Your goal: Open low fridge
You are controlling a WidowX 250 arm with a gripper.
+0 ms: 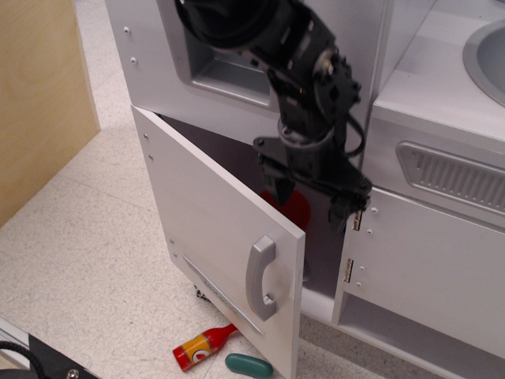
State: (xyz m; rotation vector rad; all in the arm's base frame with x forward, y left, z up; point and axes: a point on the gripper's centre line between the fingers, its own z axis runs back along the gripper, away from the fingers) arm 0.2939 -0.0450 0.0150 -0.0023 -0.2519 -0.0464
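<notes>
The low fridge door [209, 229] is a flat white-grey panel that stands swung open toward the front left. Its curved grey handle [259, 277] and thin slanted strip [221, 294] sit near its free edge. Behind it the compartment is dark, with a red object [290, 207] inside. My black gripper [312, 204] hangs in front of the opening, above and to the right of the door's free edge. Its fingers [283, 189] are spread apart and hold nothing. It does not touch the door or the handle.
The upper door with a recessed grey dispenser niche [225, 67] is above. A white cabinet door with hinges [426, 264] and a vent grille [454, 175] stands to the right. A red bottle [203, 346] and a green object [248, 365] lie on the floor. A wooden panel [39, 103] is at the left.
</notes>
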